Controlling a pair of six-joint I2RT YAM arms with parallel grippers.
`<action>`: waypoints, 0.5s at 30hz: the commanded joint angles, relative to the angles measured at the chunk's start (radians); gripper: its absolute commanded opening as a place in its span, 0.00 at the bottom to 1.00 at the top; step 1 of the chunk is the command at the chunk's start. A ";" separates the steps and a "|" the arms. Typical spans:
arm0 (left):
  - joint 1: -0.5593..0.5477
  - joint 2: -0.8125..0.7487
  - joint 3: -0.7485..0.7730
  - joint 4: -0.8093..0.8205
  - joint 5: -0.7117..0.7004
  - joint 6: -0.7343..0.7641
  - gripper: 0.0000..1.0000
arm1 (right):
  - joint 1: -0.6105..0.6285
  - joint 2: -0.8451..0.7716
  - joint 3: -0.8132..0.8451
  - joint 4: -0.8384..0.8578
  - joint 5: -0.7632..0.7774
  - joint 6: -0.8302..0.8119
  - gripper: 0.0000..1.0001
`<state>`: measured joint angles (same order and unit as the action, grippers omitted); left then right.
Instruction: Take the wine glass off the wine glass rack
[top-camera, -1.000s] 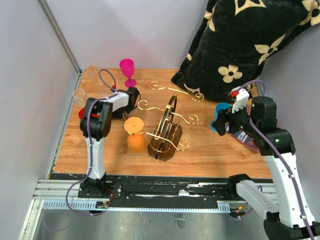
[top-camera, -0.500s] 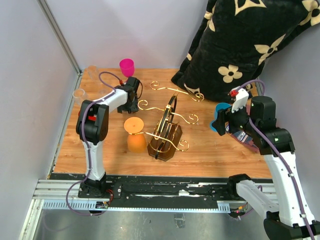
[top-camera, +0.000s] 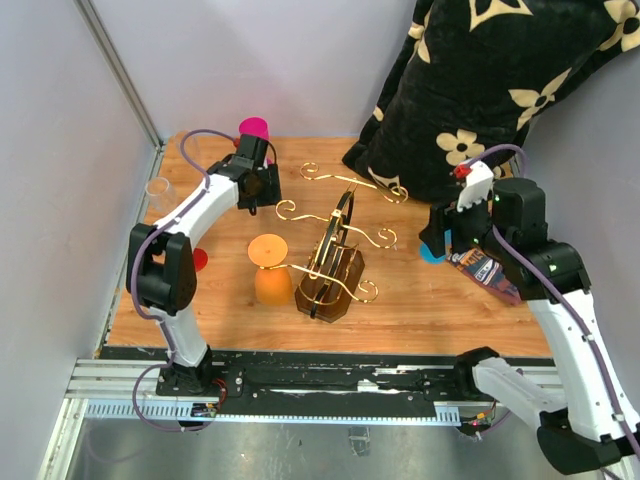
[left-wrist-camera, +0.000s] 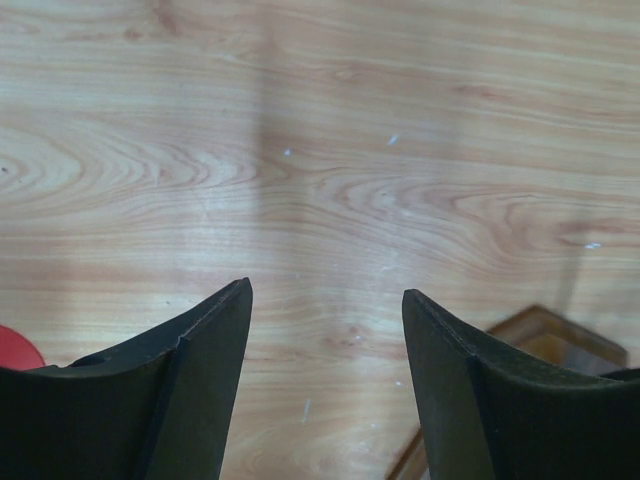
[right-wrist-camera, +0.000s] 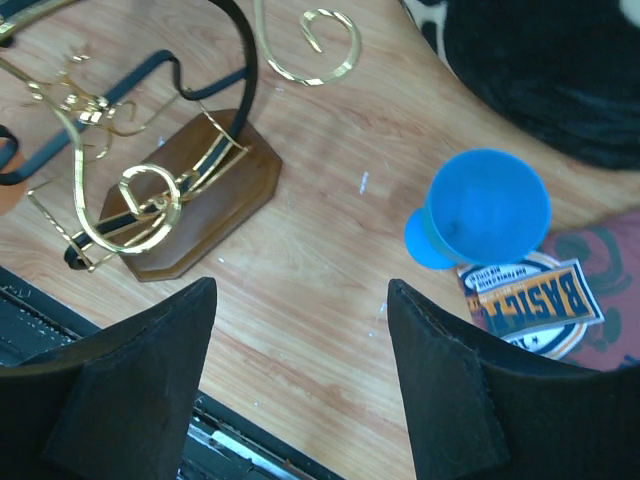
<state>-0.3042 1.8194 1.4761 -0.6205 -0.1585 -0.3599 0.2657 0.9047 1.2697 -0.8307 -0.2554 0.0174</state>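
The orange wine glass (top-camera: 270, 270) hangs upside down from a left scroll arm of the wine glass rack (top-camera: 335, 262), mid-desk towards the near edge. It is not yet grasped, so this looks like the approach step. The left end effector (left-wrist-camera: 325, 292) hovers near the far edge over bare wood, jaws wide and empty. The right end effector (right-wrist-camera: 300, 290), also wide and empty, hangs beside a blue glass (right-wrist-camera: 488, 210). Next, one arm must reach the glass and slide it clear of the wire.
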 joint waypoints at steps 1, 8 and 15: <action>0.002 -0.042 0.035 0.012 0.081 0.021 0.67 | 0.149 0.071 0.077 0.010 0.150 0.051 0.70; 0.024 -0.089 0.064 0.013 0.105 0.030 0.67 | 0.279 0.181 0.230 0.007 0.046 0.153 0.70; 0.030 -0.094 0.080 0.005 0.111 0.035 0.66 | 0.419 0.272 0.300 0.074 -0.135 0.232 0.69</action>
<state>-0.2787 1.7638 1.5265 -0.6151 -0.0681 -0.3397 0.5869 1.1263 1.5059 -0.8043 -0.2909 0.1860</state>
